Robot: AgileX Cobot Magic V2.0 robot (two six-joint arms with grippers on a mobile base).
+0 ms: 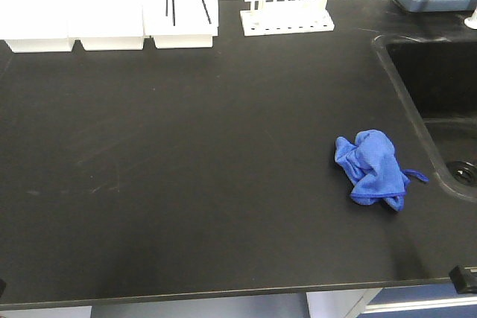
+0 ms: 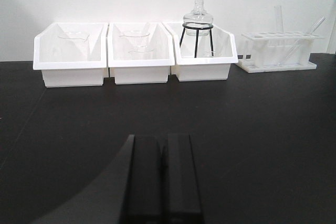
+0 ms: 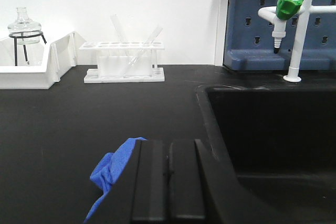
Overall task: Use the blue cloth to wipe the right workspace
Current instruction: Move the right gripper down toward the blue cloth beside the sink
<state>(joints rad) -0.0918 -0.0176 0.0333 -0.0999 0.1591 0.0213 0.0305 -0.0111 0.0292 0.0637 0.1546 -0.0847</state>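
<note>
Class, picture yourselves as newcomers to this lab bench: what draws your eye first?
The crumpled blue cloth stands out on the black benchtop, just beside the sink. Next come the white bins along the back wall, one holding a glass flask on a tripod.

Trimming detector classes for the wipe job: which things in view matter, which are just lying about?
Job: blue cloth, crumpled on the black benchtop.
Lying about: three white bins, flask on stand, test-tube rack, sink, green-capped tap.

Left tool [image 2: 163, 145], right tool [image 3: 168, 148], jaws together.
</note>
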